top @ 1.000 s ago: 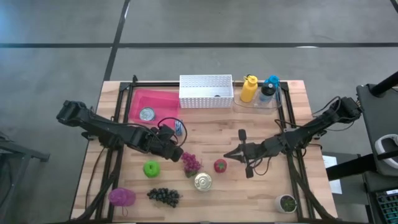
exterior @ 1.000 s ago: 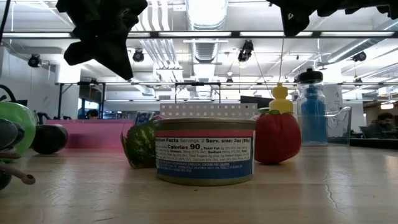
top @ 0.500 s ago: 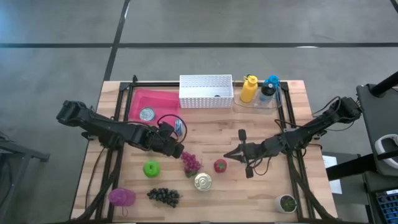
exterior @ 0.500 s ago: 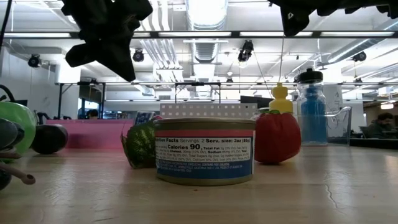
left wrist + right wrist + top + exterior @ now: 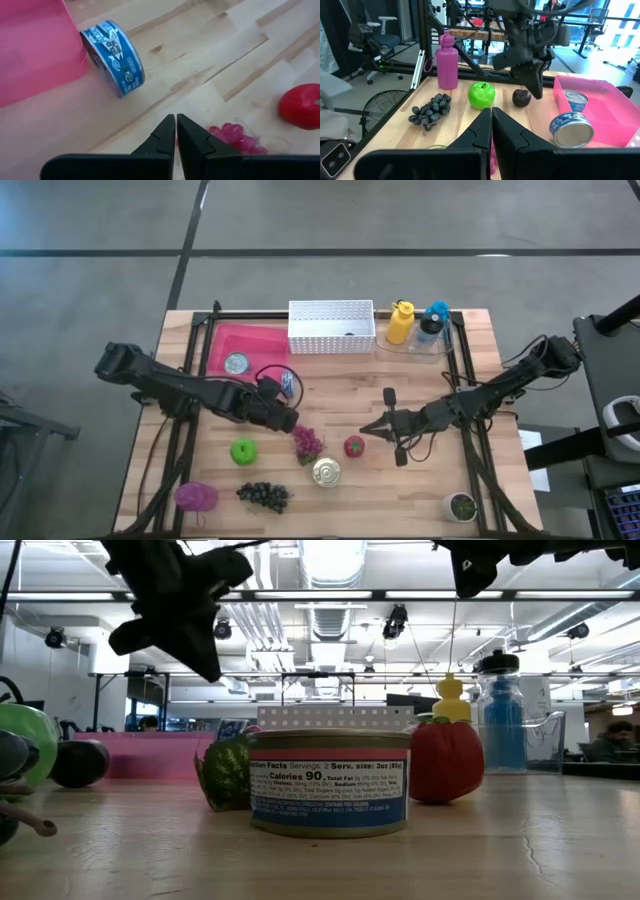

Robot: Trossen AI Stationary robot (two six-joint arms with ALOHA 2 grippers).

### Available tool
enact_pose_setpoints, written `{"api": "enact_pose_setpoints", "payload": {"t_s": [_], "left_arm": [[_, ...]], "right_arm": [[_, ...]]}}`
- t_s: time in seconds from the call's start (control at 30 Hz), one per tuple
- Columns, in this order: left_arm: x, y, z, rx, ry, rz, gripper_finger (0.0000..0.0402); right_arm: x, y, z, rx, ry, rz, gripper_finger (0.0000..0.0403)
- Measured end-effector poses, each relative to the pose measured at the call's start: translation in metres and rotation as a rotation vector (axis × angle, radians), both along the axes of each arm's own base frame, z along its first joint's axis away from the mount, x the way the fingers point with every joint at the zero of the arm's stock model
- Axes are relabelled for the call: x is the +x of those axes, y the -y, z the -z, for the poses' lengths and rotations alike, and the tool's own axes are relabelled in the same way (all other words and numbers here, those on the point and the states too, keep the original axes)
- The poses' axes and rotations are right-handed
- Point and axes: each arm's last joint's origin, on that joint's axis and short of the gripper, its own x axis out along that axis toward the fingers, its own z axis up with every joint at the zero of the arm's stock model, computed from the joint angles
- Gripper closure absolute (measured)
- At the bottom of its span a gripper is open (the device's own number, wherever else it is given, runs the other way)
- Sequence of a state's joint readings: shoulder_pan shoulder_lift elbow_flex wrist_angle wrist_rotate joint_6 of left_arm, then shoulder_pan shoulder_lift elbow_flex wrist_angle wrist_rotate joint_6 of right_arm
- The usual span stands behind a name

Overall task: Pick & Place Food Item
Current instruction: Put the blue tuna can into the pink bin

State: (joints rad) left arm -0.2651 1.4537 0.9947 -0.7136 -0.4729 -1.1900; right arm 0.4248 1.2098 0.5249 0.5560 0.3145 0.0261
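My left gripper (image 5: 285, 420) (image 5: 176, 131) hangs shut above the bare wood and holds nothing. It is between a blue tuna can (image 5: 112, 57) and a bunch of pink grapes (image 5: 308, 442) (image 5: 235, 138). The can rests on its side against the pink tray (image 5: 240, 345). My right gripper (image 5: 365, 430) (image 5: 490, 119) is shut, empty and level above the table, beside a red fruit (image 5: 354, 446). A green apple (image 5: 243, 451) and dark grapes (image 5: 263, 495) lie near the front, on the wood.
A second can (image 5: 326, 472) stands near the front, and another (image 5: 237, 363) sits in the tray. A white basket (image 5: 331, 327) and yellow (image 5: 400, 322) and blue (image 5: 432, 323) bottles stand at the back. A pink bottle (image 5: 195, 497) stands front left. A small pot (image 5: 462, 506) is front right.
My left gripper has rolled a little and edged toward the pink grapes, staying shut and empty. The right arm and the objects have kept still.
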Motion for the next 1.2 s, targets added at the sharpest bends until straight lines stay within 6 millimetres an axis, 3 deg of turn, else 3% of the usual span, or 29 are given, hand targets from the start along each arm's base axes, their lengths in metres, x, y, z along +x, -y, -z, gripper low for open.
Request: {"api": "enact_pose_setpoints", "payload": {"t_s": [0.3,0.8,1.0,1.2], "left_arm": [[0.006,-0.012,0.01,0.031,-0.012,-0.114,0.0363],[0.023,-0.028,0.04,0.135,-0.081,-0.206,0.0146],[0.029,-0.032,0.052,0.142,-0.082,-0.242,0.0102],[0.032,-0.035,0.056,0.15,-0.084,-0.257,0.0085]], "right_arm": [[0.0,0.0,0.0,0.0,-0.001,0.0,0.0394],[0.0,0.0,-0.001,0.001,0.003,0.0,0.0394],[0.0,0.0,-0.001,0.0,0.002,0.0,0.0394],[0.0,0.0,-0.001,0.001,0.002,0.0,0.0394]]}}
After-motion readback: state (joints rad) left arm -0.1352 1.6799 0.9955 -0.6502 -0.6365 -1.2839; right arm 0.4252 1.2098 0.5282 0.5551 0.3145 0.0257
